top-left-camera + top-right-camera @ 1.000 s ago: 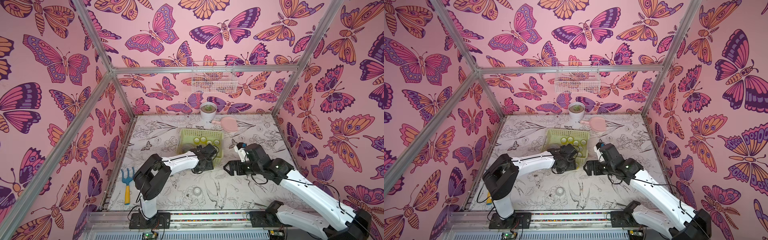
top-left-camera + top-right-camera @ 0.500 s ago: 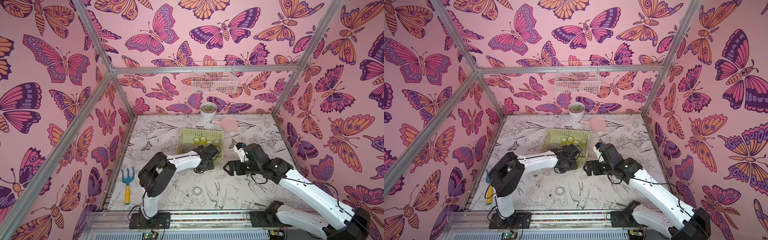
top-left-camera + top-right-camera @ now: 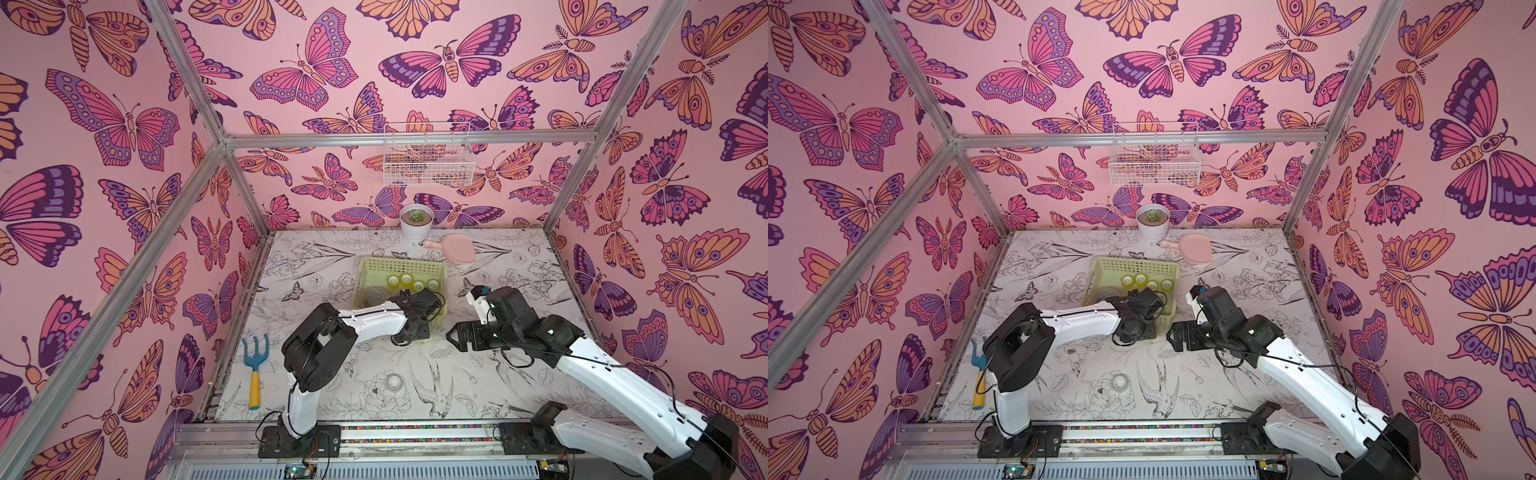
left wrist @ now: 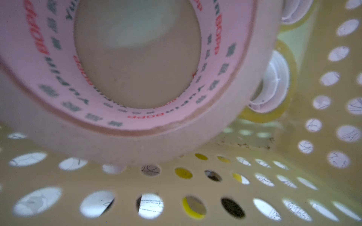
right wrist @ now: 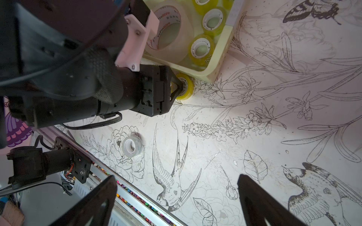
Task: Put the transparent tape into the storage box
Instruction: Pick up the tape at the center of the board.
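Yellow-tinted tape roll (image 5: 186, 90), at the storage box's (image 5: 221, 56) five o'clock, has been straddled by the narrowing left gripper (image 5: 179, 87). Clamping cannot be confirmed, but pickup seems near. The right gripper (image 5: 176, 195) is held wide.

The only print I could read sat on the large tape roll (image 5: 184, 39), which lay in the near left part of the storage box (image 5: 225, 43). In the right wrist view, the pale pink inside of its core carried red lettering running round the ring. I made out "YuPinBOPP" once in full, though I was unsure of the letter after "Yu", and "inBOPP" again further round. In the left wrist view the large tape roll (image 4: 215, 58) filled most of the frame. Its core showed red "BOPP" upside down, with small grey characters alongside that were too blurred to read. In both top views that print was too small to tell.
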